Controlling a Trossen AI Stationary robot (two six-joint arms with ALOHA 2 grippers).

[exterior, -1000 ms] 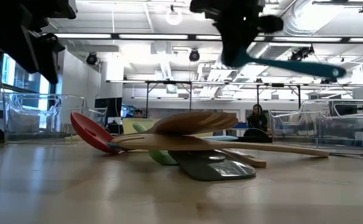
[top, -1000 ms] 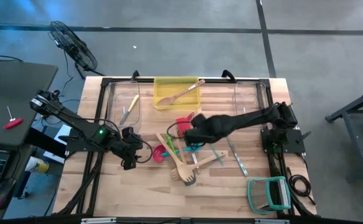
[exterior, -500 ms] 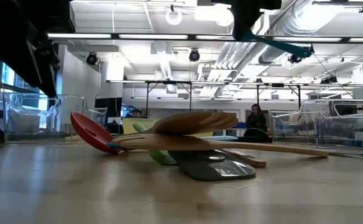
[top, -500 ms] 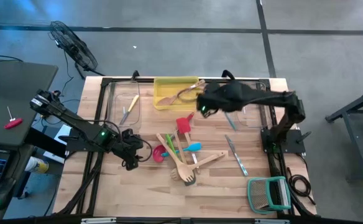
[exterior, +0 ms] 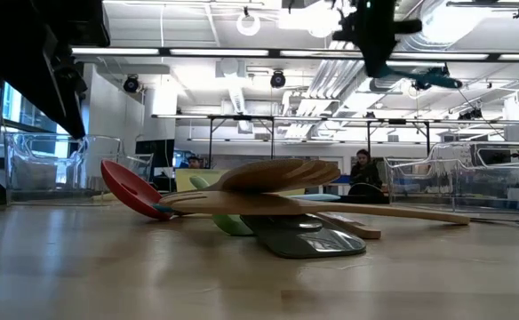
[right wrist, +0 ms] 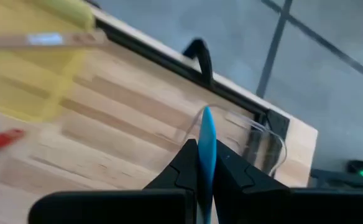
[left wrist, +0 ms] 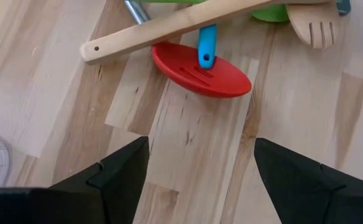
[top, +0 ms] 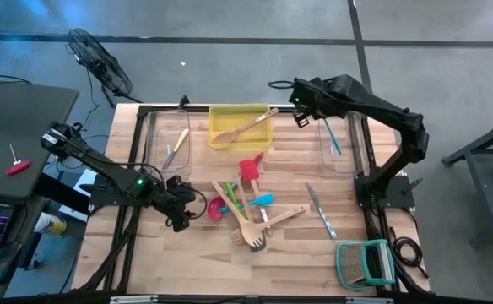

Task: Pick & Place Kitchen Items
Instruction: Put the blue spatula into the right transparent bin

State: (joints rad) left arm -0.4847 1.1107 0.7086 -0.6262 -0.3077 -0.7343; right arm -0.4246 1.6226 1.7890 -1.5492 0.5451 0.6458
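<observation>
Right end effector [top: 300, 112] moved w/ blue utensil [top: 334, 139] over right bin [top: 356, 135]

A blue utensil [right wrist: 206, 140] is showing between the dark fingers of the right gripper [right wrist: 205, 163], just beside a clear bin [top: 338, 139]. A yellow tray [top: 238, 127] is lying near that claw. Ahead of the black left gripper [left wrist: 197, 165], a red slotted spoon [left wrist: 201, 71] is resting under a pale wooden handle [left wrist: 188, 25].

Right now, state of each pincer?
Left pincer: open, empty, low over the table beside the red slotted spoon.
Right pincer: shut on the blue utensil, raised near the right clear bin.
</observation>
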